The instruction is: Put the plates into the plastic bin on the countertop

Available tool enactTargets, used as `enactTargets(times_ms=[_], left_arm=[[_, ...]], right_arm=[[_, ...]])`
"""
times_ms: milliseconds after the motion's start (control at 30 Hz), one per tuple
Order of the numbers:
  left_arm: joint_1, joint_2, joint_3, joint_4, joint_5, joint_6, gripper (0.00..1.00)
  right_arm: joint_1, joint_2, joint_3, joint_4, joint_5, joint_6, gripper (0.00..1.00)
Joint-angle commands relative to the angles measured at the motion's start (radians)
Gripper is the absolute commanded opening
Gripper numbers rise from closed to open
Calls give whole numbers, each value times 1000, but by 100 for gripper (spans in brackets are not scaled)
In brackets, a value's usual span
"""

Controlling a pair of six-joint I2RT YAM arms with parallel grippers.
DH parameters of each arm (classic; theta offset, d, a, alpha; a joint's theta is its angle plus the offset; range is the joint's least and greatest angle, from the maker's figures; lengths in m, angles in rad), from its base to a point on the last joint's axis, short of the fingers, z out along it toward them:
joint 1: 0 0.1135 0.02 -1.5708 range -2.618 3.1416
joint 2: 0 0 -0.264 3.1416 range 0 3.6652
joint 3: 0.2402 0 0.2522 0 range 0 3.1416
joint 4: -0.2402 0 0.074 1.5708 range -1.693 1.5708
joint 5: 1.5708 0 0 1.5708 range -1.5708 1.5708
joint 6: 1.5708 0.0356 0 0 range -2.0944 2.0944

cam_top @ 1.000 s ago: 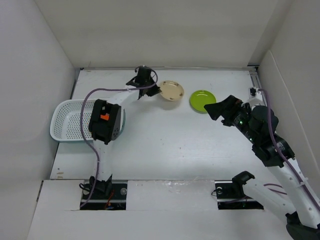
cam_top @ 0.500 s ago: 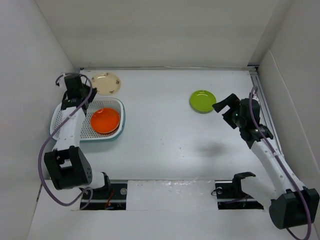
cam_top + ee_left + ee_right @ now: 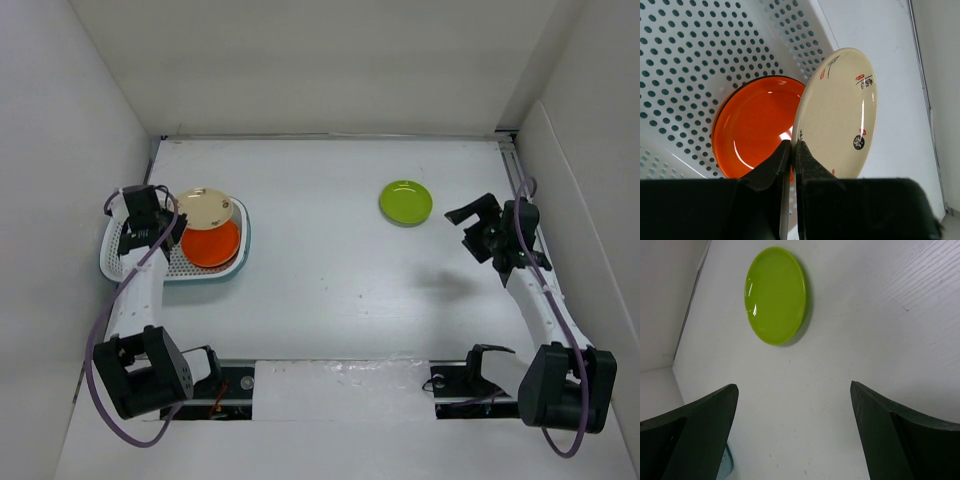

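My left gripper (image 3: 176,220) is shut on the rim of a beige plate with dark and red marks (image 3: 206,207). It holds the plate tilted over the right end of the white perforated plastic bin (image 3: 115,262). An orange plate (image 3: 211,243) lies flat in the bin. In the left wrist view the gripper (image 3: 795,146) pinches the beige plate (image 3: 840,110) on edge, above the orange plate (image 3: 752,132) and the bin floor (image 3: 690,55). A lime green plate (image 3: 406,201) lies on the countertop (image 3: 330,270). My right gripper (image 3: 468,214) is open and empty to its right. The right wrist view shows that gripper (image 3: 795,390) and the green plate (image 3: 776,295).
White walls bound the countertop at the back, left and right. The bin stands against the left wall. The arm bases sit at the near edge.
The beige plate was already in my left gripper at the back edge of the bin half a second ago; my left gripper now holds it over the bin. My right gripper has drawn back to the right.
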Motion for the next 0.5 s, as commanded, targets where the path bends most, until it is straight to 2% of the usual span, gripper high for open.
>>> enactTargets(times_ms=[0, 133, 267, 300, 433, 467], left_arm=[[5, -35, -27, 14, -6, 9, 0], [5, -119, -77, 4, -27, 9, 0], [5, -118, -117, 4, -50, 18, 0], [5, -118, -128, 13, -51, 31, 13], [5, -115, -137, 13, -37, 31, 42], [5, -127, -137, 25, -28, 31, 53]], right_arm=[[-1, -20, 4, 85, -46, 1, 100], [-10, -20, 4, 85, -37, 1, 100], [-10, 4, 4, 94, -36, 1, 100], [-10, 4, 4, 94, -36, 1, 100], [-10, 14, 15, 105, -36, 10, 100], [-10, 14, 15, 105, -36, 10, 100]])
